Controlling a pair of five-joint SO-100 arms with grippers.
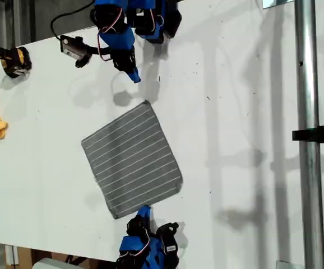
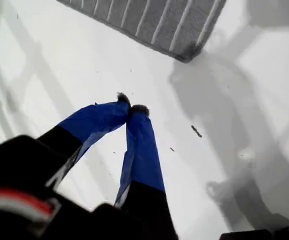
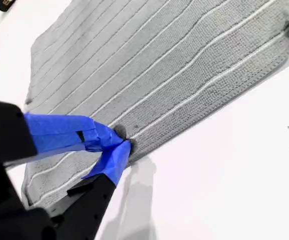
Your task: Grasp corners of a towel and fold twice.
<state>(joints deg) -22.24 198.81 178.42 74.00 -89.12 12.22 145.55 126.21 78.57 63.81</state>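
The grey white-striped soft cloth towel lies flat mid-worktop; my second pincer, tips together, pinches its six o'clock edge in the exterior view; my first pincer hangs closed, empty, at twelve o'clock; grabbing edge, not corner, risks a skewed fold.
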